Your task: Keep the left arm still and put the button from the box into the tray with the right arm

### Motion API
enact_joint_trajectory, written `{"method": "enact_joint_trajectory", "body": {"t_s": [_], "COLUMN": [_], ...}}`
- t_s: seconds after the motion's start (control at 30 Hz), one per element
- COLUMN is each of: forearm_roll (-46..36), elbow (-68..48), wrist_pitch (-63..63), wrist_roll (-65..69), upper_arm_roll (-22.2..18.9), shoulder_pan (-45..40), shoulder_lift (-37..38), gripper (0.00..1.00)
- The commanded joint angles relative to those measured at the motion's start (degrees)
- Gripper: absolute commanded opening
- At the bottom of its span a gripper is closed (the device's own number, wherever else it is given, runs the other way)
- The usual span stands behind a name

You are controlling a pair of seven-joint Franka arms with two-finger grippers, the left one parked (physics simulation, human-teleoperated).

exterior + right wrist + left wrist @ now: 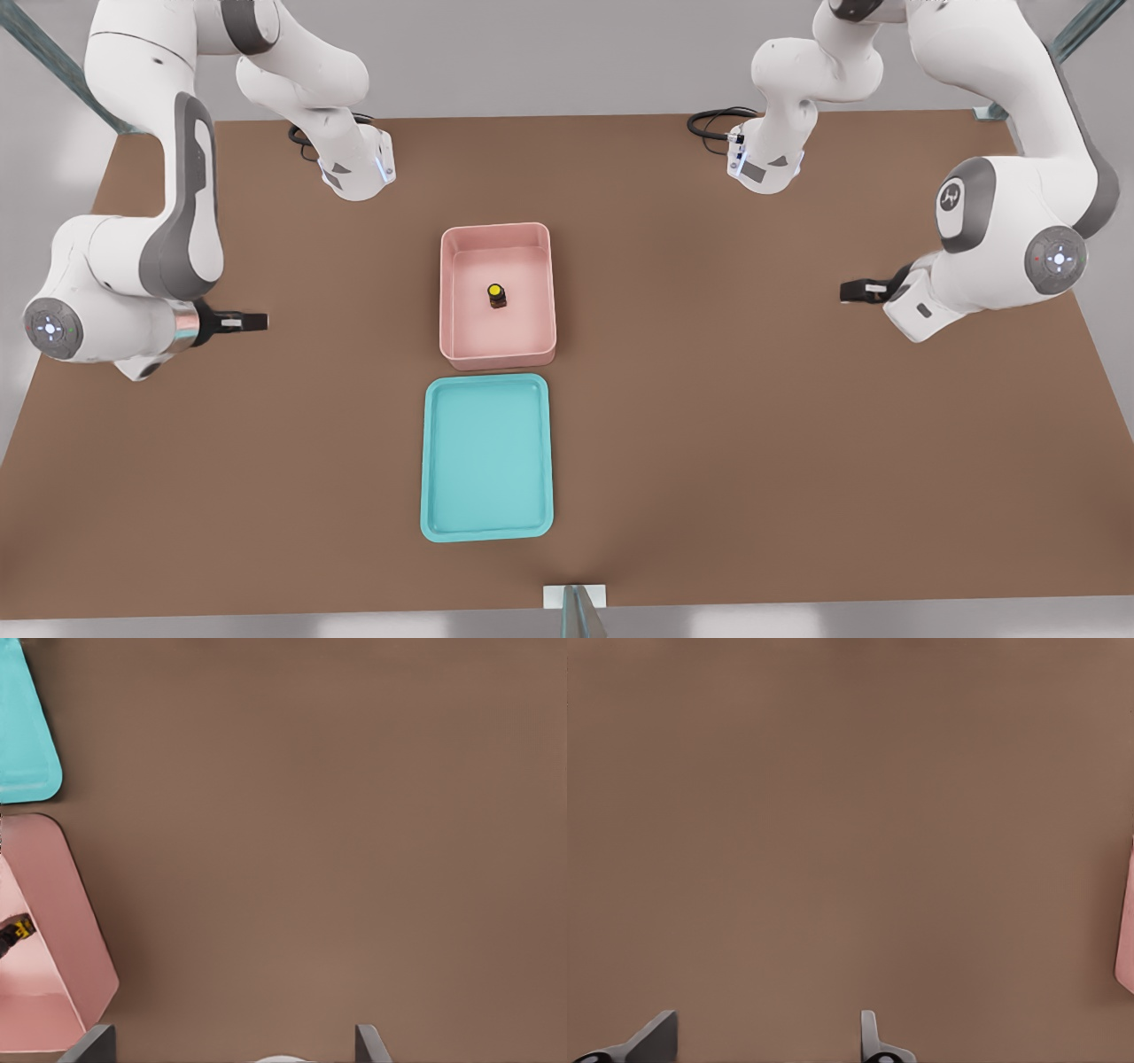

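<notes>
Button (497, 295) upright mid-floor of the pink box (461, 350) at frame centre, teal tray (434, 523) just below, gripper (252, 322) with fingers apart at left, well off; tall walls liable to snag a low, slanted reach.

No readable words or numbers appear anywhere. The only sign is a small white logo (951, 197) on a grey elbow cap of one arm (1019, 204).

The end effector (257, 322) bears no marking.
</notes>
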State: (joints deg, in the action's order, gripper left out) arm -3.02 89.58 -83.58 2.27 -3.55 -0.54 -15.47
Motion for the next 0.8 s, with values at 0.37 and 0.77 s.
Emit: {"method": "enact_joint_trajectory", "body": {"t_s": [0.37, 0.77], "forearm_roll": [-3.57, -3.48], "elbow": [27.48, 39.18], "wrist_pitch": [-36.83, -52.56], "wrist_roll": [-35.67, -58.35], "upper_arm_roll": [1.61, 6.18], "shoulder_pan": [24.18, 34.64], "shoulder_lift": [10.45, 7.29], "gripper": [1.0, 1.0]}}
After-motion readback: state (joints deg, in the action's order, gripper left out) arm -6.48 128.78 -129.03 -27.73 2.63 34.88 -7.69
